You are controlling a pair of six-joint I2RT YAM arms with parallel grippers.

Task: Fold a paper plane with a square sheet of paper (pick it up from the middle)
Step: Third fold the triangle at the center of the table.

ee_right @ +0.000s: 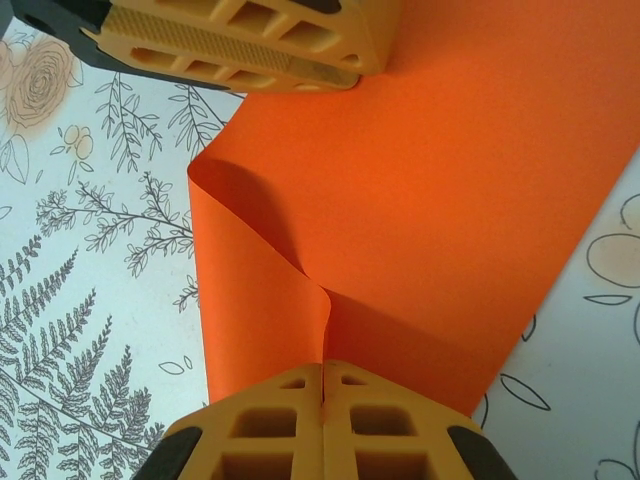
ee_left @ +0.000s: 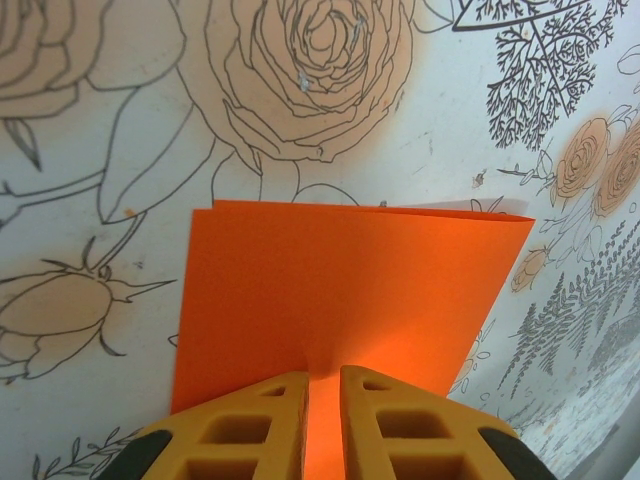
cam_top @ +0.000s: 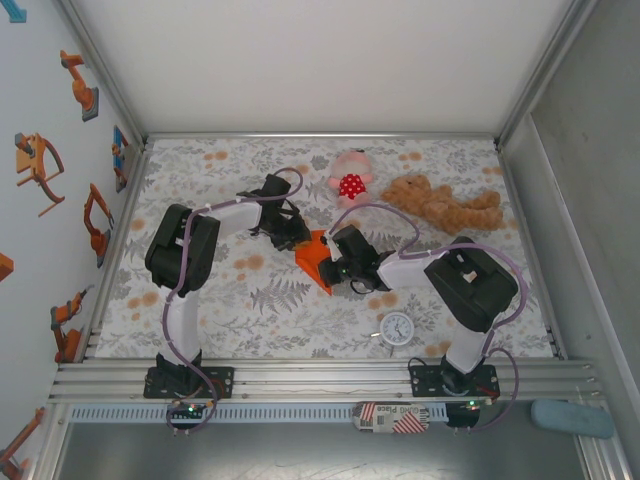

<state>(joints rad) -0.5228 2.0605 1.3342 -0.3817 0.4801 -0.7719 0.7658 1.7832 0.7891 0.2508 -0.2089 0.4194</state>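
The square sheet of paper (cam_top: 312, 256) is bright orange and lies folded over at the middle of the floral cloth, between both grippers. In the left wrist view the paper (ee_left: 350, 290) shows as a doubled rectangle, its far edges nearly lined up. My left gripper (ee_left: 323, 372) rests on it, in from the edge, with flat paper between the narrowly spaced fingers. My right gripper (ee_right: 322, 365) is shut on a raised fold of the paper (ee_right: 450, 200), which buckles into a curl on the left. The left gripper's fingers (ee_right: 230, 45) rest on the paper's far side. From above, the left gripper (cam_top: 297, 240) and right gripper (cam_top: 333, 268) face each other.
A pink plush toy with a red spotted front (cam_top: 350, 181) and a brown teddy bear (cam_top: 445, 205) lie just behind the paper. A small white clock (cam_top: 397, 328) sits near the front edge by the right arm. Walls enclose the table.
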